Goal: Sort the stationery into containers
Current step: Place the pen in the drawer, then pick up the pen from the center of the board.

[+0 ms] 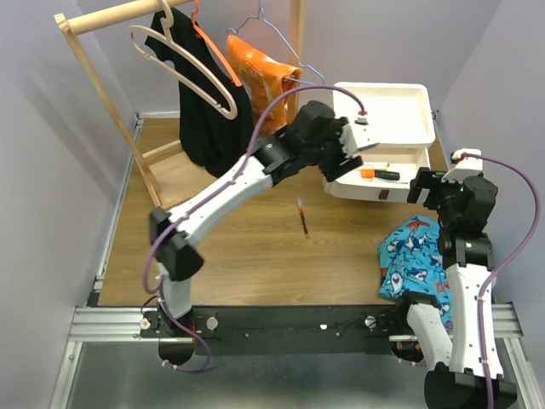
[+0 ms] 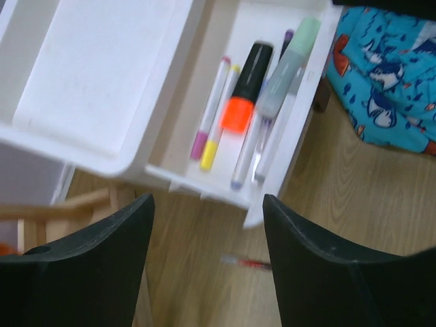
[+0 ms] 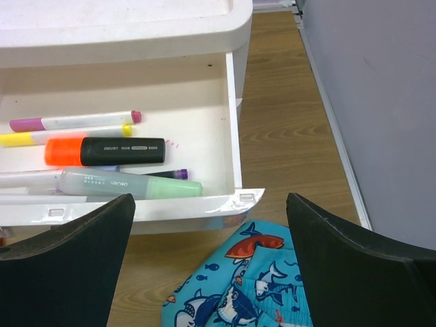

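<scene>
The white drawer unit (image 1: pixel 387 109) stands at the back right with one drawer (image 1: pixel 351 189) pulled open. In the drawer lie an orange highlighter with a black body (image 2: pixel 248 85), a pale green highlighter (image 2: pixel 286 65), a pink-tipped pen (image 2: pixel 211 109), a yellow-tipped pen (image 2: pixel 219 119) and thin pens under them. They also show in the right wrist view: the orange highlighter (image 3: pixel 102 151) and the green highlighter (image 3: pixel 129 184). A red pen (image 1: pixel 302 217) lies on the table. My left gripper (image 2: pixel 208 201) is open and empty above the drawer's near corner (image 1: pixel 358 145). My right gripper (image 3: pixel 211 201) is open and empty just right of the drawer.
A blue shark-print cloth (image 1: pixel 415 256) lies front right, below my right gripper. A wooden clothes rack (image 1: pixel 94 81) at the back left holds a black garment (image 1: pixel 209 115) and an orange one (image 1: pixel 264 77). Walls close in on both sides.
</scene>
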{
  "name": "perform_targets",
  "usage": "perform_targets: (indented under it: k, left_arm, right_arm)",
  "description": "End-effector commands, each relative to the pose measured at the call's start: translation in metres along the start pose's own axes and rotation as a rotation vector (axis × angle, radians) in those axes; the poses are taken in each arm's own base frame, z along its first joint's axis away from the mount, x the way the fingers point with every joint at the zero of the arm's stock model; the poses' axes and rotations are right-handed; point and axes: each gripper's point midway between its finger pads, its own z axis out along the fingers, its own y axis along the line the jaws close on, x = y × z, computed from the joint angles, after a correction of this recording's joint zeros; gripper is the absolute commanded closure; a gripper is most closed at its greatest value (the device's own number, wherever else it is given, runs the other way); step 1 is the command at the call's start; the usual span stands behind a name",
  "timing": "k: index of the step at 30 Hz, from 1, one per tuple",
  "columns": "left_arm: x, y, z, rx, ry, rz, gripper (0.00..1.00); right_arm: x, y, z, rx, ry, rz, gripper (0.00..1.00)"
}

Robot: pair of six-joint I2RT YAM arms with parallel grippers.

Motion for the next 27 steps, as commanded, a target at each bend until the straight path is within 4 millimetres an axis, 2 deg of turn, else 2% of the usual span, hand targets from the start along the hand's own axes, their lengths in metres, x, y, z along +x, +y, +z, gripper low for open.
perform_targets:
  k: [1,2,3,4,5,7,11,13,14,18,19,20,21,22,23,25,27]
  left_arm:
    - [0.041,0.026,-0.076,-0.368,0.144,-0.237,0.26]
    - [0.056,0.032,-0.092,-0.454,0.189,-0.305,0.27]
    - [0.078,0.018,-0.094,-0.447,0.248,-0.446,0.27]
    - [0.101,0.006,-0.093,-0.434,0.306,-0.511,0.27]
    - [0.113,0.003,-0.097,-0.444,0.334,-0.572,0.29]
    - [0.14,-0.022,-0.091,-0.402,0.395,-0.719,0.31]
    - [0.177,-0.048,-0.073,-0.344,0.495,-0.894,0.38]
    - [0.185,-0.054,-0.064,-0.284,0.503,-0.938,0.41]
    - [0.195,-0.055,-0.057,-0.284,0.525,-0.961,0.43]
    - [0.218,-0.051,-0.032,-0.263,0.558,-1.042,0.48]
    - [0.214,-0.044,-0.026,-0.265,0.543,-1.04,0.48]
    - [0.223,-0.047,-0.016,-0.254,0.566,-1.046,0.48]
    - [0.224,-0.044,-0.01,-0.249,0.563,-1.04,0.48]
    - [0.22,-0.039,-0.003,-0.252,0.549,-1.034,0.48]
    - [0.232,-0.041,0.004,-0.256,0.58,-1.033,0.48]
    - [0.238,-0.04,0.011,-0.256,0.594,-1.026,0.49]
    - [0.252,-0.044,0.019,-0.254,0.631,-1.035,0.5]
  right_arm:
    - [0.007,-0.003,-0.004,0.014,0.014,0.017,0.0]
    - [0.01,-0.001,-0.003,0.007,0.02,0.022,0.0]
    - [0.013,0.0,-0.002,0.003,0.024,0.029,0.0]
    - [0.015,0.001,-0.001,-0.001,0.027,0.041,0.0]
    - [0.015,0.002,0.0,-0.009,0.022,0.044,0.0]
    - [0.018,0.005,0.001,-0.015,0.028,0.07,0.0]
    - [0.016,0.006,0.002,-0.021,0.038,0.076,0.0]
    - [0.009,0.006,-0.002,-0.022,0.028,0.071,0.0]
    - [0.012,0.009,-0.005,-0.041,0.049,0.07,0.01]
    - [0.0,0.025,-0.021,-0.14,0.032,0.029,0.02]
    - [-0.003,0.026,-0.025,-0.142,0.021,0.025,0.02]
    - [-0.004,0.025,-0.027,-0.135,0.018,0.024,0.02]
    - [-0.005,0.024,-0.029,-0.128,0.015,0.024,0.02]
    - [-0.007,0.022,-0.031,-0.121,0.009,0.021,0.02]
    - [-0.007,0.02,-0.032,-0.104,0.008,0.022,0.02]
    - [-0.01,0.017,-0.035,-0.091,-0.001,0.009,0.02]
    - [-0.016,0.015,-0.039,-0.085,-0.01,-0.002,0.02]
